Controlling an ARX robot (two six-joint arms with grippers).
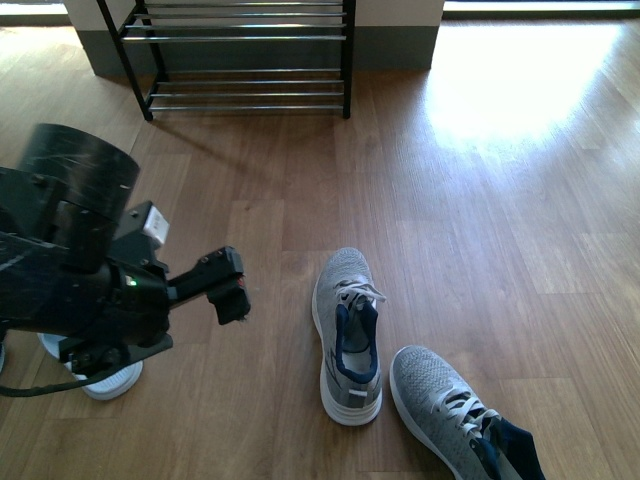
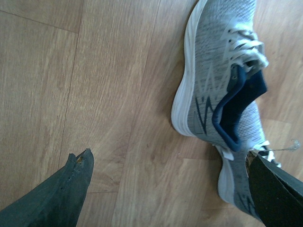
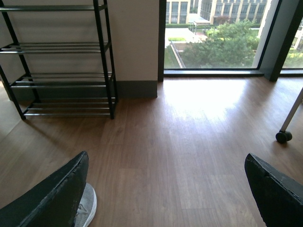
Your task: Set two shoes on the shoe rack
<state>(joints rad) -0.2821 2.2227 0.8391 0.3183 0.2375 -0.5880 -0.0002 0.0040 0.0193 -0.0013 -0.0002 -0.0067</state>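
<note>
Your left claw (image 1: 228,285) hangs with its fingers apart and nothing between them, just left of the middle sneaker (image 1: 348,335). That shoe lies on the floor (image 1: 500,220) with its toe toward the shoe rack (image 1: 245,60). The second sneaker (image 1: 450,410) lies by its heel at the lower right, and both are well apart from the rack, whose visible rods carry nothing. Watch the heel side: in the left wrist view the two sneakers lie so near each other that you cannot tell whether they touch, so a finger coming down there may snag the second one or its laces and drag it along. If you grip only the soft navy collar, the shoe will likely sag toe-down and could strike the rack's front rod instead of clearing it. Your right claw (image 3: 165,198) is likewise spread and empty, facing the rack from low down with only a sneaker toe (image 3: 88,204) at the edge of its view; the front view does not show this arm at all. The second sneaker's heel is cut off, the rack's top runs out of frame, and a pale shape (image 1: 105,382) under the left arm is too covered to name.
</note>
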